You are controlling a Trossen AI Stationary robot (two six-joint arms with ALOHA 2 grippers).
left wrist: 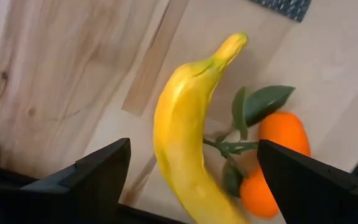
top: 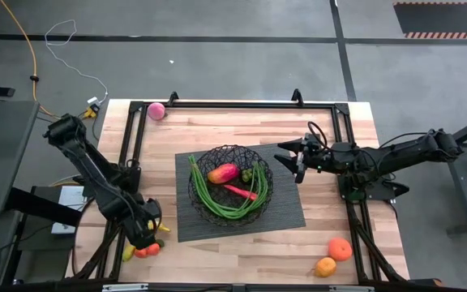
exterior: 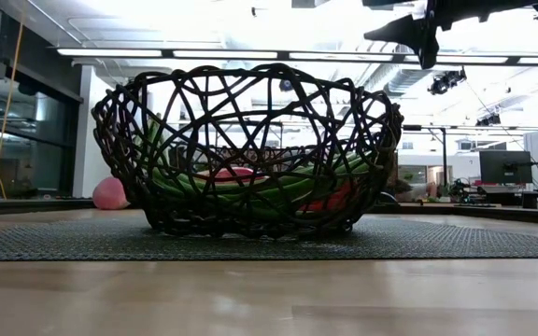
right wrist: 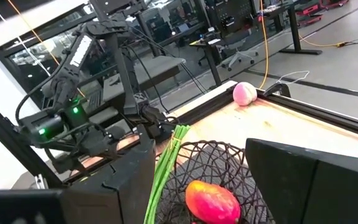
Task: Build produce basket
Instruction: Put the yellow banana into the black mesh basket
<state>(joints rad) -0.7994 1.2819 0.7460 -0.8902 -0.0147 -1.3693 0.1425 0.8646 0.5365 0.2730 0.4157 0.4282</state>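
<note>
The left hand (left wrist: 191, 186) is hovering spread wide over the banana (left wrist: 188, 143), fingers either side, at the surface's near left corner beside two small oranges (left wrist: 272, 162). That banana is looking light, smooth and slippery; the thick middle seems the safest place to pinch. The right hand (top: 292, 160) is waiting open, empty, beside the basket (top: 230, 183), which is holding mango (top: 223, 173) and beans (top: 205, 195). The left arm is hiding the banana from above.

The desk (top: 242, 243) is viewed from straight overhead; the basket (exterior: 246, 149) is seen close, level from desk height. The basket (right wrist: 219, 168) is shared with the right wrist view.
</note>
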